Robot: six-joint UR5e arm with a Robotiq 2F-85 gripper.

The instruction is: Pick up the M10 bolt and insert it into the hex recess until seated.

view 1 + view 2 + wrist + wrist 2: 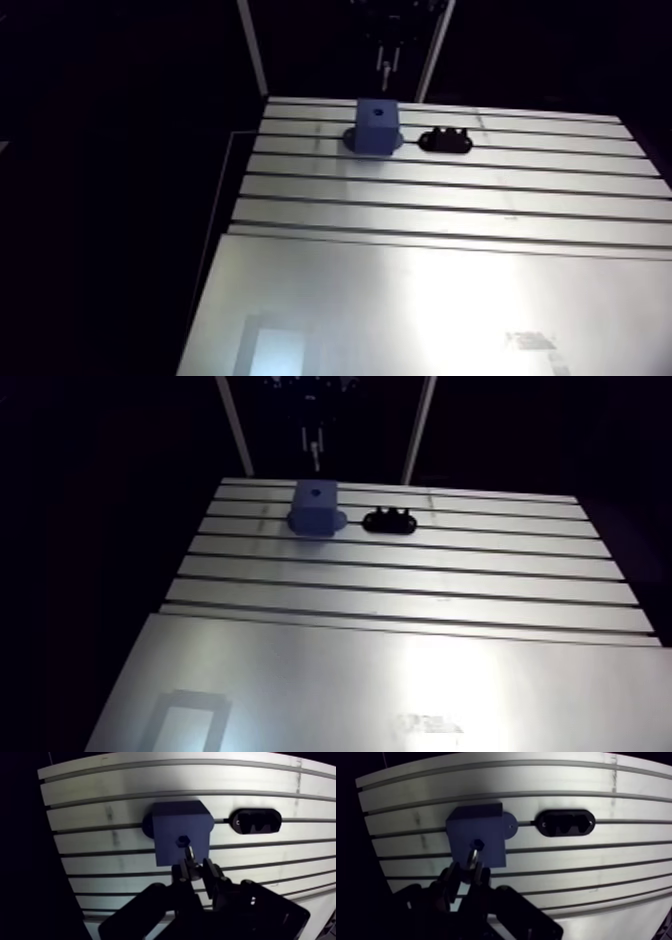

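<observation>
A blue block (181,827) stands on the slotted table (450,200), with a small hex recess (183,841) in its top face. In the wrist view my gripper (196,869) is shut on the M10 bolt (189,854). The bolt's metal shank sticks out ahead of the fingertips, and its tip is still above the recess. In the arm view the bolt (386,70) hangs above the block (375,125) at the table's far edge, while the gripper above it is dark.
A black oval holder (255,821) with notched seats lies on the table just right of the block, also visible in the arm view (445,140). A smooth metal plate (420,300) covers the near part of the table. The table's left edge runs close to the block.
</observation>
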